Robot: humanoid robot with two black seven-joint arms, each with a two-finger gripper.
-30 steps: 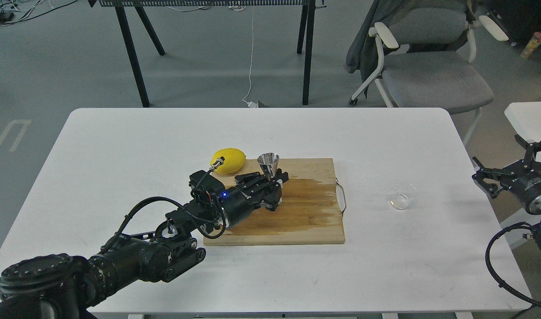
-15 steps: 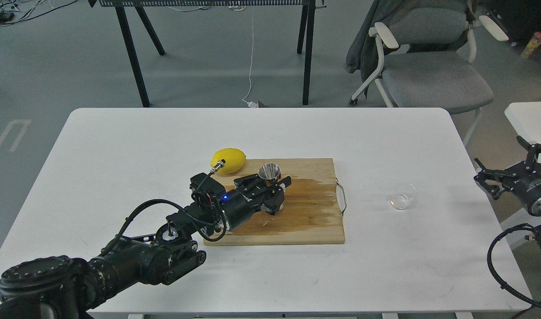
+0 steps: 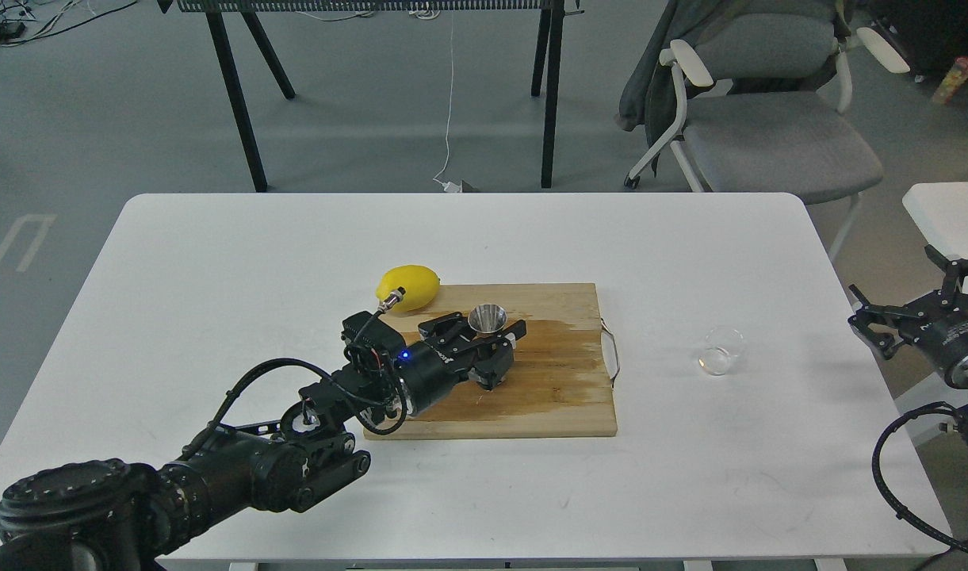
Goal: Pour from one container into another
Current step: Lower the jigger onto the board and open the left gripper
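— Gripping what, the left gripper (image 3: 493, 342)?

— The steel jigger (image 3: 487, 318); its fingers close on the jigger's lower part, over the middle of the wooden cutting board (image 3: 555, 396), open mouth up.

— And the glass cup (image 3: 722, 350)?

— Upright on the white table (image 3: 214, 262), well to the right of the board, past its wire handle, alone.

— The right gripper (image 3: 912, 305)?

— Fingers spread, holding nothing, farther right of the board, beyond the cup.

— The lemon (image 3: 408, 287)?

— At the board's far left corner.
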